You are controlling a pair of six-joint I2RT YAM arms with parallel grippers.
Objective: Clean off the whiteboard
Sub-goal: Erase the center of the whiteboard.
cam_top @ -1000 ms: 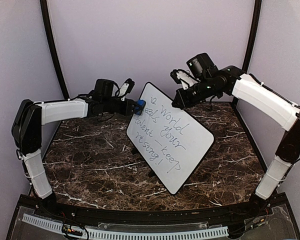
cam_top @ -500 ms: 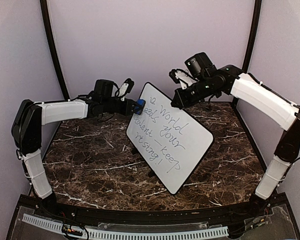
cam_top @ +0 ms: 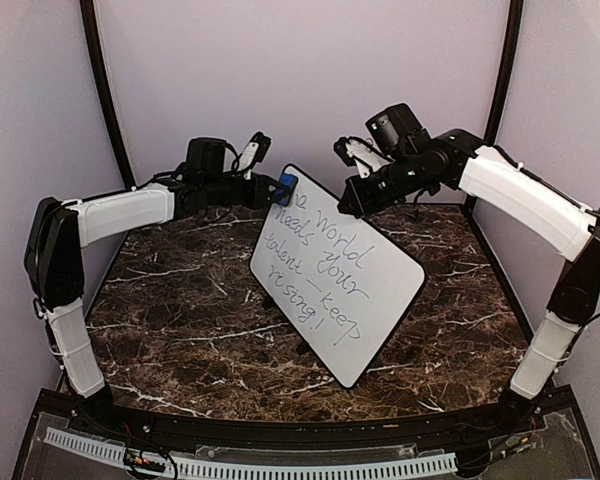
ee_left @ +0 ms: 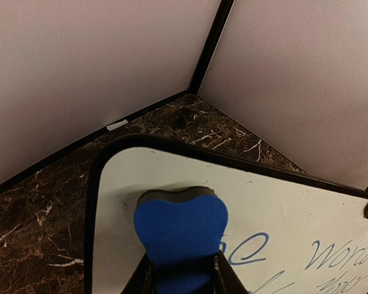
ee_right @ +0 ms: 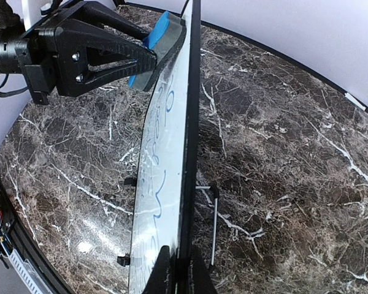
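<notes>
**Whiteboard** (cam_top: pixel 335 285): stands tilted at mid-table. Handwriting covers its face; "World", "your" and "keep" are legible.

**Left gripper** (cam_top: pixel 278 186): narrow, clamped on a blue eraser (cam_top: pixel 287 183) that is pressed to the board's far top corner.

**Right gripper** (cam_top: pixel 348 207): pinched tight on the board's upper edge.

**Left wrist view only:** the eraser's blue back bulges between the fingers (ee_left: pixel 224 278), with its dark felt edge against the board. The board around it is bare white, and blue lettering starts just to the right.

**Right wrist view only:** the board appears edge-on, with a thin wire prop (ee_right: pixel 214 226) behind it.

**Table** (cam_top: pixel 180 320): dark brown marble pattern with white veins.

**Walls** (cam_top: pixel 300 70): pale lilac with black corner posts. A white tape strip (ee_left: pixel 116 125) lies at the base.
</notes>
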